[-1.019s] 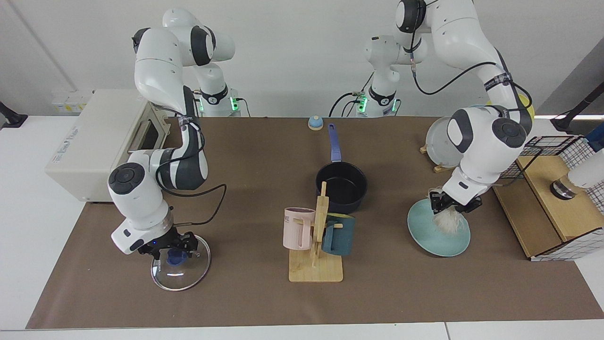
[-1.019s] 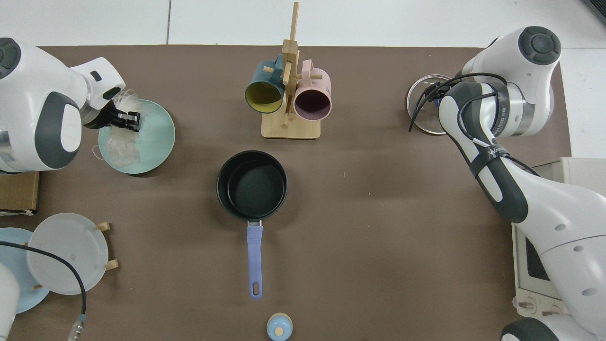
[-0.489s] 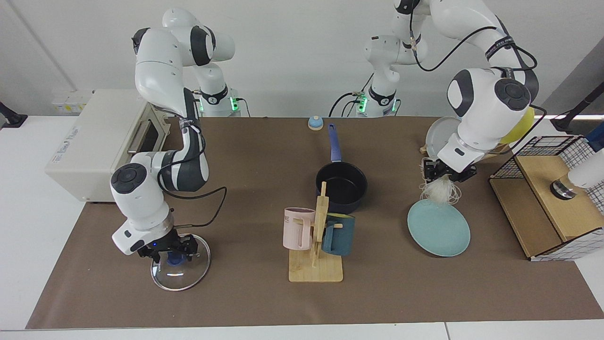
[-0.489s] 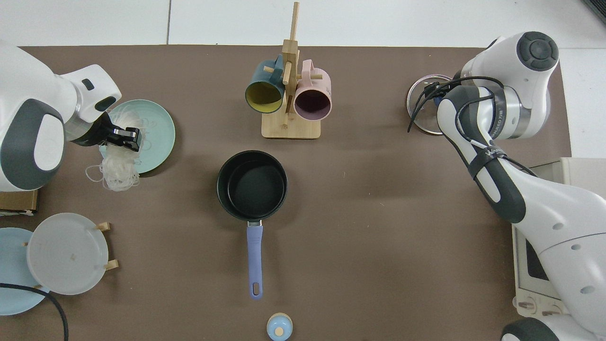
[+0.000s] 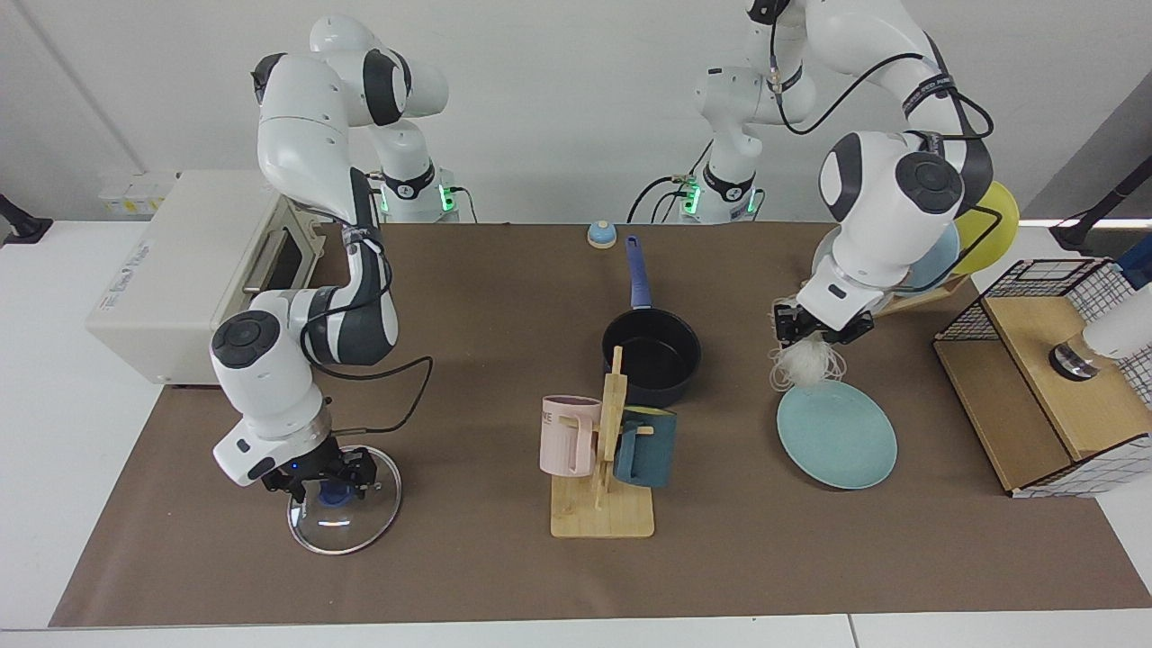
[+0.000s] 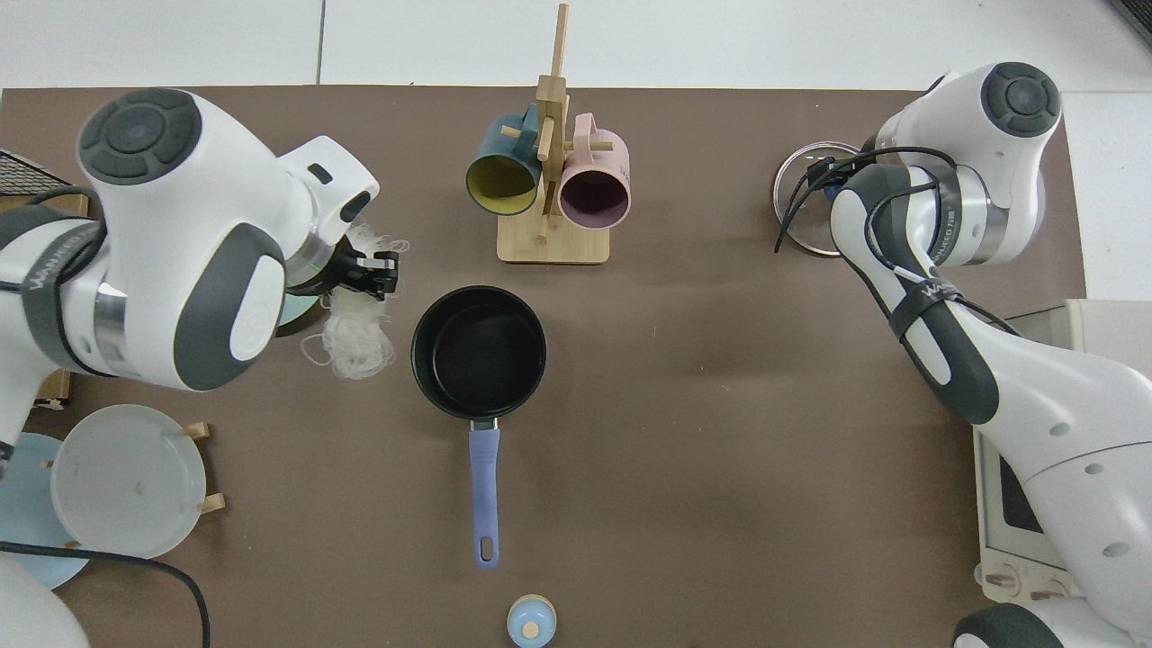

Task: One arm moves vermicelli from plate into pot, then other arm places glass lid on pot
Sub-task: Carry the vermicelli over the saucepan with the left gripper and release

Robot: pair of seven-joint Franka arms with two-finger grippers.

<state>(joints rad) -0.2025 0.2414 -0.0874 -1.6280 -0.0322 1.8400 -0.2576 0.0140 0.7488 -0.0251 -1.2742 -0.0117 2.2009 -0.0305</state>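
White noodle strands hang from closed fingertips (image 5: 814,331): the left gripper (image 5: 817,331) pinches the vermicelli (image 5: 807,362) at its top, clump held in air, clear of the plate (image 5: 837,436) and approx. between plate and pot (image 5: 652,356). In top view the same gripper (image 6: 378,274) sits just beside the pot (image 6: 479,353) rim, vermicelli (image 6: 353,333) dangling over bare mat, not yet above the pot opening; the plate is mostly hidden under the arm there. Pot interior is black, w/ nothing visible inside; its blue handle points toward the arm bases. The right gripper (image 5: 322,475) is low over the glass lid (image 5: 345,508), fingers either side of the blue knob (image 5: 336,492); still open, knob not yet gripped. Lid lies flat on the mat. A wooden mug rack (image 5: 605,468) w/ pink and teal mugs stands in front of the pot, near the table's front edge.
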